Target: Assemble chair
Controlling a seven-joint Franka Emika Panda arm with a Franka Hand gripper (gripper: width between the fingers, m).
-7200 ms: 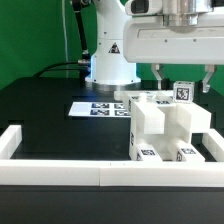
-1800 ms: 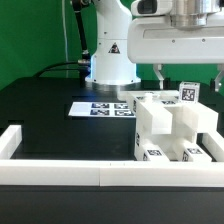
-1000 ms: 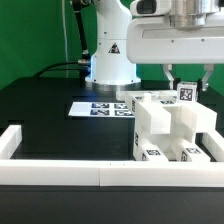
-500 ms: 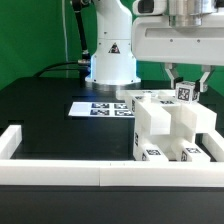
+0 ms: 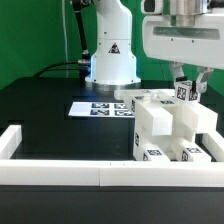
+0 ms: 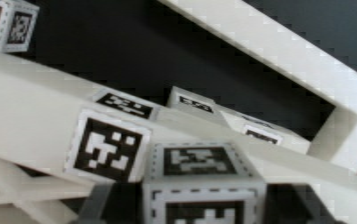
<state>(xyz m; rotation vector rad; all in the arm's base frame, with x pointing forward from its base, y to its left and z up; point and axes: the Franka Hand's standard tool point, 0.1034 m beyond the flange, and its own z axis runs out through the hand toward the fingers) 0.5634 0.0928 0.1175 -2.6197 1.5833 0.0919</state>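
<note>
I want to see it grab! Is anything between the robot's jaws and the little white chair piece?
No, nothing is in between. The gripper is already shut on the small tagged piece, on the white chair.

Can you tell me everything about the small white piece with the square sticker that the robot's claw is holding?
The small white piece is a chunky block that looks like plastic, with a black-and-white square tag on the face we see. The gripper is shut on it from above, turning it where it sits on the white chair. Its lower end is hidden.
</note>
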